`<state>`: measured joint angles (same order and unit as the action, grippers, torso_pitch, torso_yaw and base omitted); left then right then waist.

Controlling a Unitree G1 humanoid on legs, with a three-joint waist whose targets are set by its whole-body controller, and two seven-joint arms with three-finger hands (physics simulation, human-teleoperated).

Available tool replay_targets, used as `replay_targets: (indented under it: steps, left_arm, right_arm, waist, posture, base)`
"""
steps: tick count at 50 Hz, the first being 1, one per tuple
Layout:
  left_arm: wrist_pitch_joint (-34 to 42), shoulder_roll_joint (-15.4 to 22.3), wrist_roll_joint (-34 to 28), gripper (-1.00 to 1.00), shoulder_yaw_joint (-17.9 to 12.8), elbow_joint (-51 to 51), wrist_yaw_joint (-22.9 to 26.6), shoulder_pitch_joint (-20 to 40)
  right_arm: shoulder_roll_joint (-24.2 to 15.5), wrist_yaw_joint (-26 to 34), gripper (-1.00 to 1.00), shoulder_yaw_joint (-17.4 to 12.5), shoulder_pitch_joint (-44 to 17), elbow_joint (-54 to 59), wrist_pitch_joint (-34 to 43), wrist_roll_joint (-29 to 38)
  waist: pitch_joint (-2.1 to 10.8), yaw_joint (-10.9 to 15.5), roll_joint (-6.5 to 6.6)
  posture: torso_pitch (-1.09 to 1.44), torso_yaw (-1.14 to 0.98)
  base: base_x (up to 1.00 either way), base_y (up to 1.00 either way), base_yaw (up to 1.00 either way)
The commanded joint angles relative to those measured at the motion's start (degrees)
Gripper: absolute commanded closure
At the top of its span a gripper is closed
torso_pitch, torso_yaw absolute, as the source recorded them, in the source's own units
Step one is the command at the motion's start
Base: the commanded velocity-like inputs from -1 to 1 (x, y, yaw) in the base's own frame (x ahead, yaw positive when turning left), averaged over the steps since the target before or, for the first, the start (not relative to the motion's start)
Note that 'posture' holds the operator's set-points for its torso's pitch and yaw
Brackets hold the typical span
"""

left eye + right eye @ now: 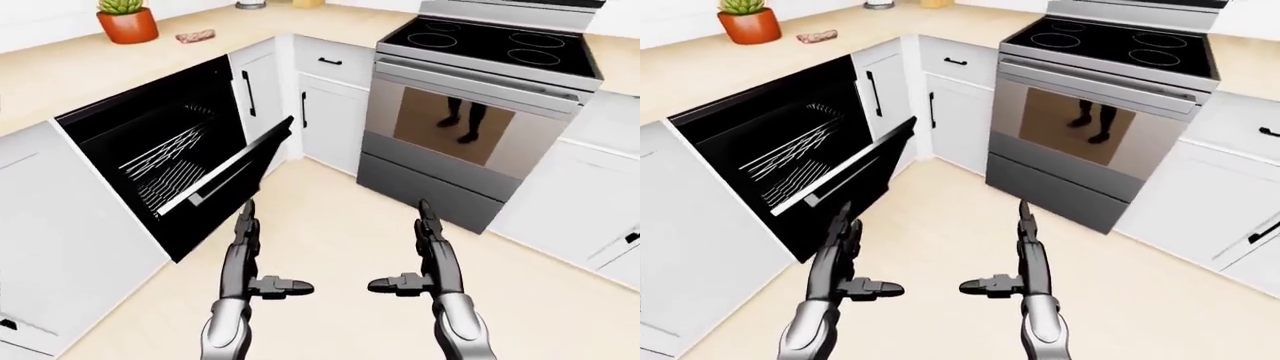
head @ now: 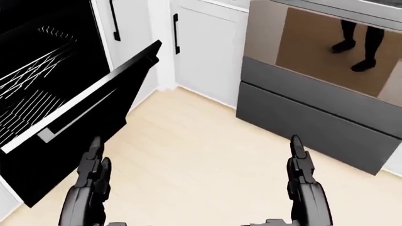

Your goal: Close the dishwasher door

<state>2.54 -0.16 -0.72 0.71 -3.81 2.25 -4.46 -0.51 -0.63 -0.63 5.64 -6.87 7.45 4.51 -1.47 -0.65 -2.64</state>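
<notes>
Pale wood flooring (image 1: 340,225) runs between white cabinets (image 1: 330,112) and a steel stove (image 1: 480,97) in this corner kitchen. At the left-eye view's left, the dishwasher (image 1: 130,142) gapes black, wire racks (image 1: 165,161) showing, and the dishwasher door (image 1: 235,176) hangs partly lowered. Just beside its lower edge hovers the left hand (image 1: 250,262), fingers straight, thumb out, holding nothing. Right hand (image 1: 430,262) mirrors it, apart over the floor. A potted plant (image 1: 127,19) sits on the counter (image 1: 70,71).

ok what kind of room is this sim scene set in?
A home kitchen, simulated. A dishwasher stands open with its racks showing under a light countertop, a stove with four burners and an oven window sits in the corner run, and white cabinets fill in between.
</notes>
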Motion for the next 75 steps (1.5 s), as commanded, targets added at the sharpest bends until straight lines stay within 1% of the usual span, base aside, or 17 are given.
replay_targets:
  steps: [1, 9, 12, 13, 15, 20, 24, 26, 27, 37, 40, 50, 54, 65, 69, 70, 75]
  left_arm:
    - [-1.6, 0.5, 0.1, -1.00, -1.0, -2.9, -0.2, 1.0]
    - [-1.9, 0.5, 0.0, -1.00, -1.1, -2.4, -0.3, 1.2]
    - [-1.9, 0.5, 0.0, -1.00, -1.0, -2.6, -0.3, 1.1]
    - [-1.9, 0.5, 0.0, -1.00, -1.0, -2.6, -0.3, 1.1]
    - [-2.0, 0.5, 0.0, -1.00, -1.1, -2.6, -0.3, 1.0]
    - [-1.8, 0.6, 0.2, -1.00, -1.3, -2.7, -0.2, 1.2]
    - [-1.7, 0.6, 0.2, -1.00, -1.4, -3.0, -0.2, 1.2]
    - [-1.3, 0.7, 0.3, -1.00, -1.5, -3.3, -0.2, 1.4]
    - [-1.5, 0.6, 0.2, -1.00, -1.4, -3.0, -0.2, 1.3]
    - [-1.4, 0.6, 0.3, -1.00, -1.5, -3.2, -0.2, 1.3]
    - [-1.6, 0.6, 0.3, -1.00, -1.4, -3.0, -0.1, 1.3]
    - [-1.8, 0.5, 0.1, -1.00, -1.1, -3.0, -0.2, 1.0]
    - [-1.9, 0.5, 0.0, -1.00, -1.0, -2.9, -0.2, 1.0]
    - [-1.6, 0.6, 0.1, -1.00, -1.3, -2.9, -0.3, 1.3]
    - [-1.8, 0.6, 0.1, -1.00, -1.3, -2.8, -0.3, 1.3]
    - [-1.8, 0.6, 0.1, -1.00, -1.2, -2.7, -0.3, 1.3]
    - [-1.8, 0.6, 0.1, -1.00, -1.2, -2.9, -0.3, 1.3]
  right_arm:
    - [0.3, 0.1, -1.00, 0.9, -1.0, -3.7, -0.8, 0.0]
    - [0.3, 0.1, -1.00, 0.8, -0.8, -3.7, -1.0, -0.1]
    - [0.2, 0.1, -1.00, 0.6, -0.7, -3.6, -1.0, -0.2]
    - [0.3, 0.0, -1.00, 0.7, -0.5, -2.0, -2.9, -0.1]
    - [0.2, 0.1, -1.00, 0.7, -0.6, -3.9, -1.0, -0.1]
    - [0.2, 0.1, -1.00, 0.7, -0.6, -3.7, -1.0, -0.1]
    - [0.3, 0.0, -1.00, 0.7, -0.5, -1.4, -3.4, -0.2]
    - [0.3, 0.1, -1.00, 0.7, -0.7, -3.4, -1.2, -0.2]
    - [0.2, 0.1, -1.00, 0.7, -0.6, -3.5, -1.2, -0.2]
    - [0.3, -0.1, -1.00, 0.8, -0.7, -2.9, -1.4, -0.1]
    - [0.3, 0.0, -1.00, 0.7, -0.7, -3.3, -1.1, -0.1]
    - [0.2, 0.1, -1.00, 0.8, -1.0, -3.4, -0.8, -0.1]
    - [0.2, 0.1, -1.00, 0.8, -1.0, -3.5, -0.6, 0.0]
    - [0.2, 0.1, -1.00, 0.7, -0.8, -3.6, -0.7, -0.1]
    - [0.2, 0.2, -1.00, 0.6, -0.6, -3.5, -1.1, -0.2]
    - [0.2, 0.2, -1.00, 0.6, -0.6, -3.5, -1.0, -0.2]
    - [0.3, 0.1, -1.00, 0.7, -0.4, -3.1, -1.8, -0.1]
  waist:
    - [0.65, 0.0, -0.21]
    - [-0.39, 0.5, 4.20]
    - [0.78, 0.8, 8.96]
    - [-0.03, 1.4, 5.88]
    - [-0.02, 1.0, 6.65]
    - [0.24, 1.0, 4.44]
    - [0.31, 1.2, 1.21]
    - [1.35, 0.8, -2.32]
    - [0.80, 0.1, -0.37]
    - [-0.44, 0.5, 3.93]
    - [0.51, 0.7, 8.34]
    - [0.22, 1.1, 3.30]
    - [1.06, 0.9, -1.50]
    - [-0.35, 0.5, 3.39]
    - [0.81, 0.8, 8.98]
    - [-0.01, 1.4, 5.91]
    - [0.53, 1.0, 5.54]
  posture:
    - [0.00, 0.00]
    - [0.00, 0.00]
    - [0.00, 0.00]
    - [0.00, 0.00]
    - [0.00, 0.00]
    - [0.00, 0.00]
    - [0.00, 0.00]
    - [0.00, 0.00]
    - [0.00, 0.00]
    - [0.00, 0.00]
    - [0.00, 0.00]
    - [0.00, 0.00]
    - [0.00, 0.00]
    - [0.00, 0.00]
    - [0.00, 0.00]
    - [0.00, 0.00]
    - [0.00, 0.00]
  base:
    - [0.00, 0.00, -0.28]
    - [0.00, 0.00, -0.28]
    - [0.00, 0.00, -0.28]
    - [0.00, 0.00, -0.29]
    - [0.00, 0.00, -0.28]
    - [0.00, 0.00, -0.28]
    - [0.00, 0.00, -0.28]
    - [0.00, 0.00, -0.28]
    - [0.00, 0.00, -0.29]
    - [0.00, 0.00, -0.28]
    - [0.00, 0.00, -0.28]
    - [0.00, 0.00, -0.28]
    - [0.00, 0.00, -0.28]
    - [0.00, 0.00, -0.28]
    - [0.00, 0.00, -0.28]
    - [0.00, 0.00, -0.27]
    - [0.00, 0.00, -0.28]
